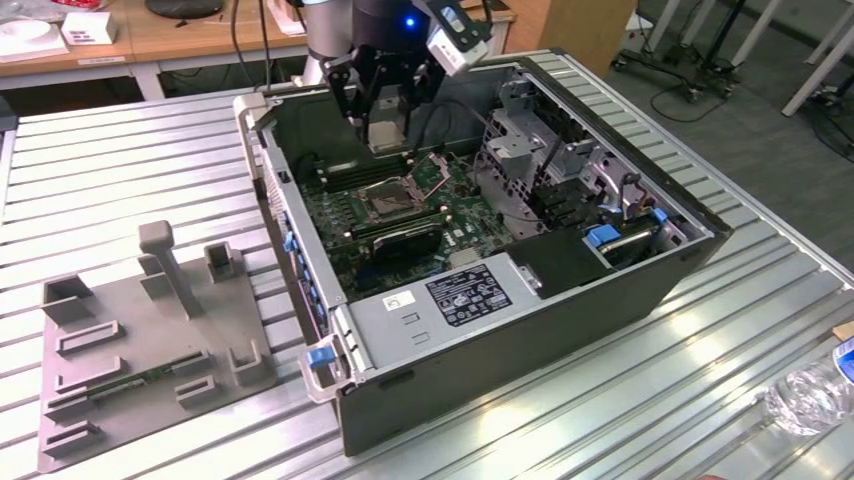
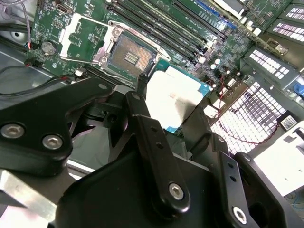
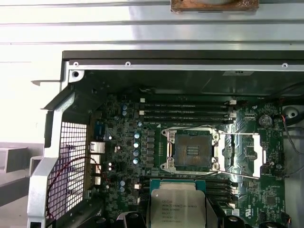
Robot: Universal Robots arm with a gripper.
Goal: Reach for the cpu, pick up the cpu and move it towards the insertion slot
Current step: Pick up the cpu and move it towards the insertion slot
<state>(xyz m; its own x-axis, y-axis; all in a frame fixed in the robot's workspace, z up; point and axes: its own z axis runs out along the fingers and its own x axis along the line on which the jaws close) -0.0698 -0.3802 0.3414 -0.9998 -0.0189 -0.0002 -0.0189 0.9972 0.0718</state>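
Observation:
My gripper [image 1: 384, 138] hangs inside the open computer case [image 1: 534, 330] and is shut on the cpu [image 1: 384, 133]. The cpu is a small square chip with a silvery-white top, also seen in both wrist views [image 2: 173, 95] [image 3: 178, 206], held by its edges between black fingers [image 2: 142, 118]. The insertion slot [image 1: 391, 197] is a square socket with a shiny metal frame and a dark centre on the green motherboard. Its cover frame is swung open beside it [image 3: 242, 154]. The cpu is raised above the board, a short way from the insertion slot [image 2: 129, 56] [image 3: 191, 150].
Long black memory slots [image 3: 187, 111] lie on both sides of the socket. A metal drive cage [image 1: 534, 140] and a power supply [image 1: 461, 295] crowd the case. A grey fixture plate [image 1: 147, 350] sits at the exterior view's left, a water bottle [image 1: 814, 395] at its right.

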